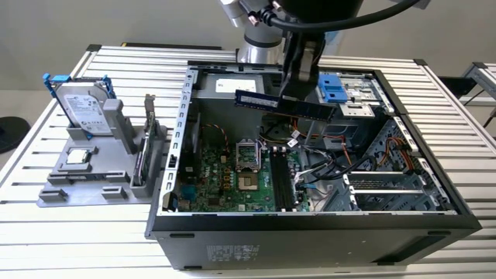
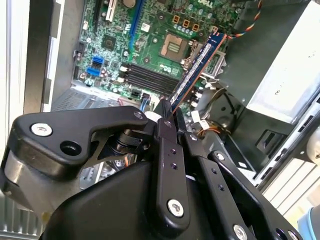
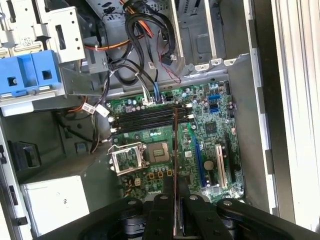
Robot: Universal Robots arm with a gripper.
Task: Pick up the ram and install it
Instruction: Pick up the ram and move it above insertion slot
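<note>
Blue-green ram (image 1: 285, 106) held in the air above the open computer case (image 1: 310, 235), clamped near its middle by the end effector (image 1: 291, 97), whose jaws are closed on the stick's two flat faces. In the exterior view the stick lies roughly level, sloping slightly down toward the exterior view's right, over the upper part of the motherboard (image 1: 225, 183) and clear of it. The black memory slots (image 1: 280, 181) lie below, beside the bare processor socket (image 1: 245, 154), and are well apart from the stick. In the second wrist view the ram (image 2: 197, 65) projects from between the closed fingers (image 2: 165, 125) toward the slots (image 2: 150, 76). In the first wrist view it appears edge-on as a thin line (image 3: 174, 160) crossing the slots (image 3: 142, 120). On the slatted bench (image 1: 78, 238), toward the exterior view's left, a grey fixture (image 1: 85, 180) carries a silver hard drive (image 1: 81, 107) with blue rails and an upright expansion card (image 1: 147, 145).
</note>
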